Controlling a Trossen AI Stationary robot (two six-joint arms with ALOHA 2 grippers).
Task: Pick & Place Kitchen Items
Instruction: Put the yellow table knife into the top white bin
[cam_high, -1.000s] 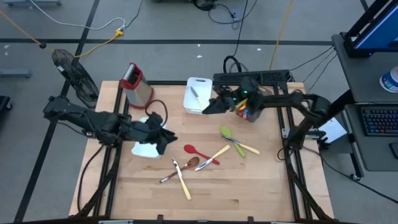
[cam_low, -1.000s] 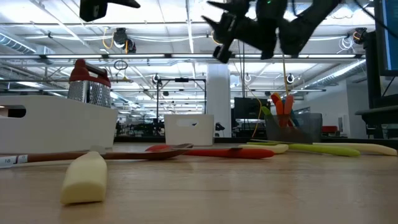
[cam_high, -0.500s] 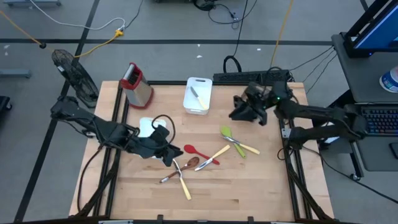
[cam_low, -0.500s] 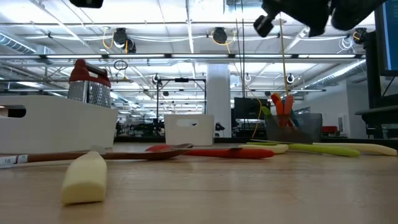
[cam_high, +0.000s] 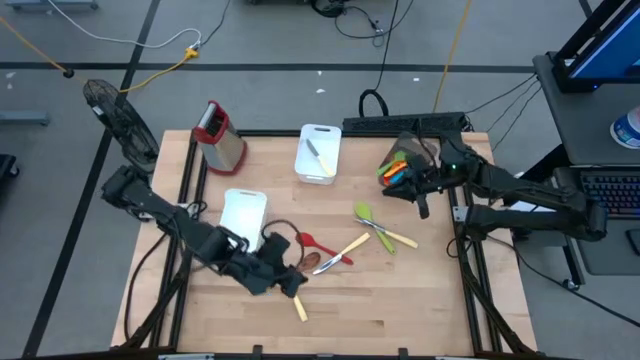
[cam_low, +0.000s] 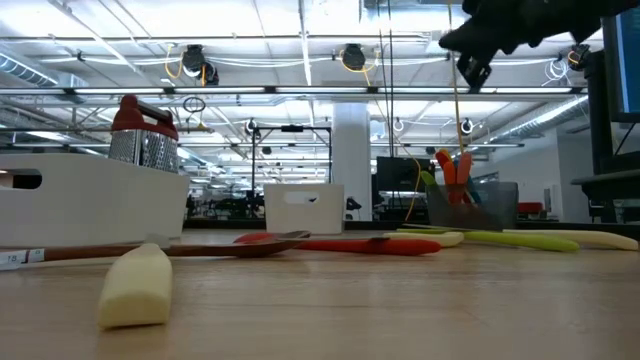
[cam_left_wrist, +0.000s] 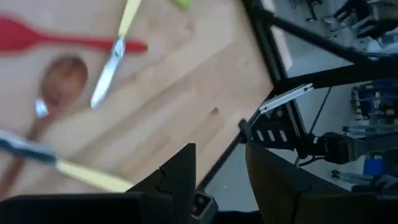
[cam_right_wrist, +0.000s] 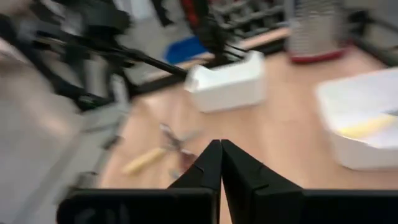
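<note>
Left gripper (cam_high: 283, 279) hovers low over the crossed utensils (cam_high: 310, 262) near the table's (cam_high: 400, 300) front middle, fingers (cam_left_wrist: 177, 177) parted and empty. Right gripper (cam_high: 420, 203) hangs by the right edge, fingers (cam_right_wrist: 239, 171) pinched together on nothing. Grater (cam_high: 217, 135) stands at the far-left corner, white bin (cam_high: 320, 152) at the far edge, green spoon (cam_high: 368, 218) lies in front of the bin, to its right.

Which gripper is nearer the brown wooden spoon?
Left. The left gripper hovers right beside the wooden spoon; the right gripper is far off, by the table's far right corner.
</note>
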